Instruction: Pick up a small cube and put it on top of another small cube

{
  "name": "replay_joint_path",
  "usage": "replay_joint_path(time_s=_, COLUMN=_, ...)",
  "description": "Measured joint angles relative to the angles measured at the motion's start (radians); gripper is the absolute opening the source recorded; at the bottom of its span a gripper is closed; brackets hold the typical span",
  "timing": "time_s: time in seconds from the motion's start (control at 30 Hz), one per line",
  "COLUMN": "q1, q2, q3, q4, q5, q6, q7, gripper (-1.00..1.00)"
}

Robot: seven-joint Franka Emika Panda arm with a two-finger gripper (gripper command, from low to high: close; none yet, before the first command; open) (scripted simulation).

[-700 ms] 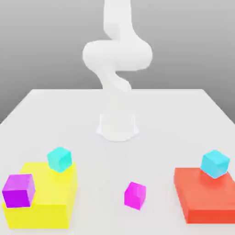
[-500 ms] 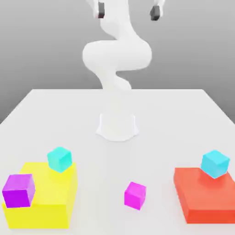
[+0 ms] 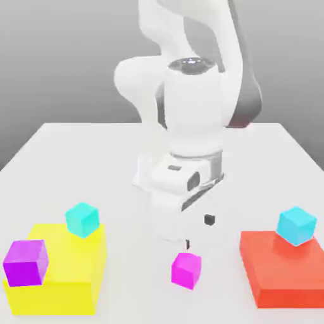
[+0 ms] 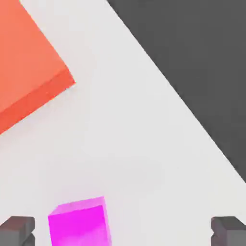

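A small magenta cube (image 3: 186, 270) rests on the white table (image 3: 126, 190) near the front. In the hand view that magenta cube (image 4: 79, 226) lies between my two dark fingertips (image 4: 17, 230), closer to one of them. My gripper (image 3: 197, 231) hangs just above and slightly behind the cube, open and holding nothing; the hand view shows the gripper (image 4: 123, 233) with its jaws far apart. A cyan cube (image 3: 82, 219) and a purple cube (image 3: 25, 262) sit on a yellow block (image 3: 69, 272). Another cyan cube (image 3: 296, 225) sits on a red block (image 3: 278, 272).
The yellow block stands at the exterior view's front left, the red block (image 4: 24, 67) at its front right. The arm's white base (image 3: 149, 177) rises from the table's middle, behind the cube. In the hand view the table edge (image 4: 192, 110) runs close by, with dark floor beyond.
The arm has swung down from high above the table to just over the magenta cube. No cube has moved.
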Motion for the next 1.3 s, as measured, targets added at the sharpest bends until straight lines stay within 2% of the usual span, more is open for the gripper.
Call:
replay_joint_path(time_s=0.1, q1=-0.012, q2=0.096, q3=0.018, q4=-0.001, q5=0.02, q6=0.074, q7=-0.051, gripper=0.0)
replay_joint_path(time_s=0.23, q1=-0.073, q2=0.225, q3=0.095, q4=0.021, q5=0.083, q6=0.177, q7=-0.104, gripper=0.0)
replay_joint_path(time_s=0.27, q1=-0.094, q2=0.257, q3=0.118, q4=0.027, q5=0.096, q6=0.203, q7=-0.113, gripper=-1.0)
replay_joint_path(time_s=0.5, q1=-0.099, q2=0.265, q3=0.124, q4=0.028, q5=0.097, q6=0.207, q7=-0.114, gripper=-1.0)
replay_joint_path(time_s=0.73, q1=-0.048, q2=0.063, q3=0.046, q4=-0.011, q5=-0.016, q6=0.046, q7=-0.028, gripper=-1.0)
replay_joint_path(time_s=1.03, q1=0.305, q2=-0.162, q3=0.26, q4=0.127, q5=-0.037, q6=-0.319, q7=-0.093, gripper=-1.0)
replay_joint_path(time_s=1.17, q1=0.332, q2=-0.069, q3=0.279, q4=0.124, q5=-0.06, q6=-0.222, q7=-0.085, gripper=-1.0)
replay_joint_path(time_s=1.2, q1=0.329, q2=-0.039, q3=0.283, q4=0.12, q5=-0.066, q6=-0.188, q7=-0.08, gripper=1.0)
replay_joint_path(time_s=1.3, q1=0.329, q2=-0.039, q3=0.283, q4=0.12, q5=-0.066, q6=-0.188, q7=-0.08, gripper=1.0)
